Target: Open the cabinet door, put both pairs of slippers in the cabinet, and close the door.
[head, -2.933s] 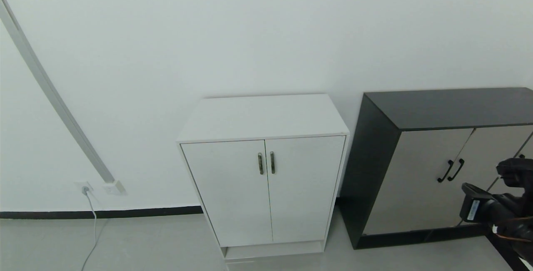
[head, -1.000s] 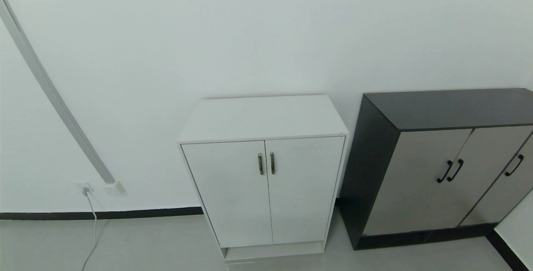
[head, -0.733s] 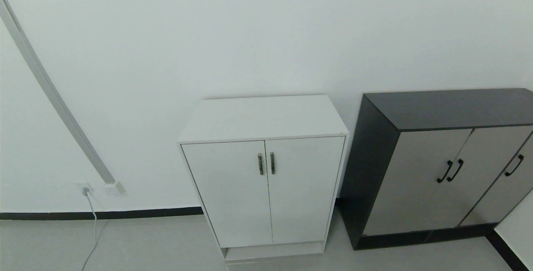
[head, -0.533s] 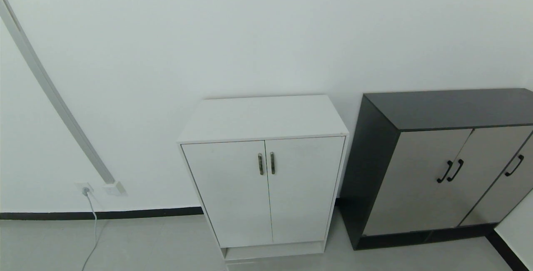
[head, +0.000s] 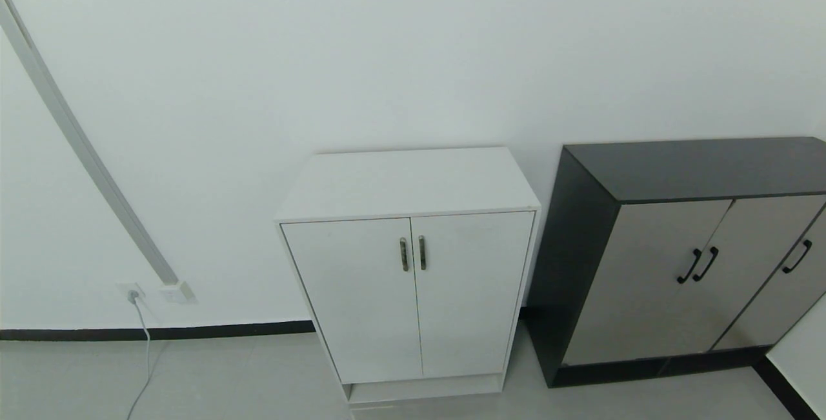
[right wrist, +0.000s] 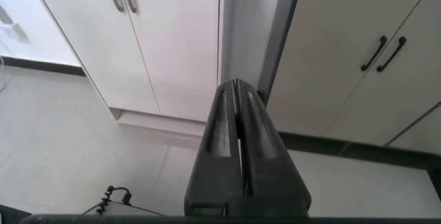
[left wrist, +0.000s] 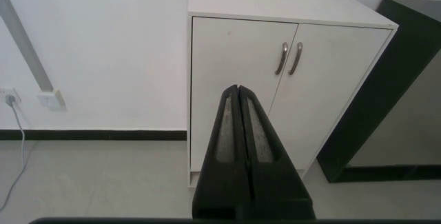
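The white cabinet (head: 406, 181) stands against the wall with both doors shut, its two metal handles (head: 412, 253) side by side at the middle. In the left wrist view my left gripper (left wrist: 238, 89) is shut with nothing in it, held back from the white cabinet (left wrist: 289, 17) and its handles (left wrist: 289, 57). My right gripper (right wrist: 236, 85) is shut and empty too, low over the floor before the gap between the white cabinet (right wrist: 172, 38) and the dark one.
A black cabinet (head: 690, 168) with grey doors and black handles (head: 698, 264) stands right of the white one. A cable (head: 143, 349) hangs from a wall socket at the left. A grey duct (head: 77, 142) runs down the wall. Bare grey floor (head: 226, 381) lies in front.
The right arm, seen at the head view's right edge 2.9 s ago, has dropped out of that view. Over the last second nothing has visibly moved.
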### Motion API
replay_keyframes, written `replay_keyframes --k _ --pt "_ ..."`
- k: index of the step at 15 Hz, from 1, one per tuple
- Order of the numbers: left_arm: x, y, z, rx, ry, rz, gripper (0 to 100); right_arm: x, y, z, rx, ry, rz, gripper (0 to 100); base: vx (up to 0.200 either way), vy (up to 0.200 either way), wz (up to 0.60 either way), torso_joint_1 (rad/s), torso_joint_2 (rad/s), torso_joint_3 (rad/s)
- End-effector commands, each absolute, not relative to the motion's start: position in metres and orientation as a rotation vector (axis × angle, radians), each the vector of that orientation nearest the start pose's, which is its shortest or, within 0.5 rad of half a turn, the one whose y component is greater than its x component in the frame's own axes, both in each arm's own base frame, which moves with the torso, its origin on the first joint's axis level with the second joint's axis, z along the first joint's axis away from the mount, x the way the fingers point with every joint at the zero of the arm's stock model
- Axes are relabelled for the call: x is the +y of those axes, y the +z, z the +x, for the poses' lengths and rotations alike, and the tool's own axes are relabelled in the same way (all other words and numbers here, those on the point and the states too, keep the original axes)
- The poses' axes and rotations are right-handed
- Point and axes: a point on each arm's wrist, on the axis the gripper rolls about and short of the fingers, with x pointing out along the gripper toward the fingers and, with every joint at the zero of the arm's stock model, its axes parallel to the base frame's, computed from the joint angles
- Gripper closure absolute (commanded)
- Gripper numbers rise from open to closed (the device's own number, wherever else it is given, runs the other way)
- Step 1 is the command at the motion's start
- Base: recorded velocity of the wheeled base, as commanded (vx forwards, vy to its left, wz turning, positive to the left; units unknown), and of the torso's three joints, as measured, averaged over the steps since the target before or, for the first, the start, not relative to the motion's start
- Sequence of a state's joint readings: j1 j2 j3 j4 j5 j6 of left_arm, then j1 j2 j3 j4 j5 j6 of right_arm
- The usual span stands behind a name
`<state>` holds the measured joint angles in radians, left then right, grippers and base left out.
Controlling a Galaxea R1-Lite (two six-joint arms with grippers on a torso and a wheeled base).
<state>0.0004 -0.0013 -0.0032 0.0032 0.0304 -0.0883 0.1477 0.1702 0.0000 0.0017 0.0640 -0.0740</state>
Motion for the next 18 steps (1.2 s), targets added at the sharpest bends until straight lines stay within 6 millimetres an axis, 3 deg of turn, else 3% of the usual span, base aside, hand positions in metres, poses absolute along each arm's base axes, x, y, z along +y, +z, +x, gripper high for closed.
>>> replay_keyframes --k 1,3,7,11,18 --pt "0.001 0.076 -0.023 -0.001 0.031 -0.089 100 0.001 0.079 -0.004 0.248 0.089 -0.074 100 0.0 0.0 0.0 0.0 0.0 0.0" --pt "0.001 0.076 -0.023 -0.001 0.032 -0.089 100 0.002 0.079 -0.002 0.272 -0.044 -0.055 100 0.0 0.0 0.0 0.0 0.0 0.0" --pt "0.001 0.076 -0.023 -0.001 0.032 -0.09 100 0.003 0.077 -0.014 0.113 -0.029 -0.071 100 0.0 0.0 0.0 0.0 0.0 0.0" --pt "0.001 0.076 -0.023 -0.001 0.032 -0.09 100 0.001 0.077 -0.018 0.065 0.12 -0.047 100 0.0 0.0 0.0 0.0 0.0 0.0" --pt "0.001 0.076 -0.023 -0.002 0.034 -0.09 100 0.001 0.076 -0.023 -0.004 0.037 0.028 100 0.0 0.0 0.0 0.0 0.0 0.0"
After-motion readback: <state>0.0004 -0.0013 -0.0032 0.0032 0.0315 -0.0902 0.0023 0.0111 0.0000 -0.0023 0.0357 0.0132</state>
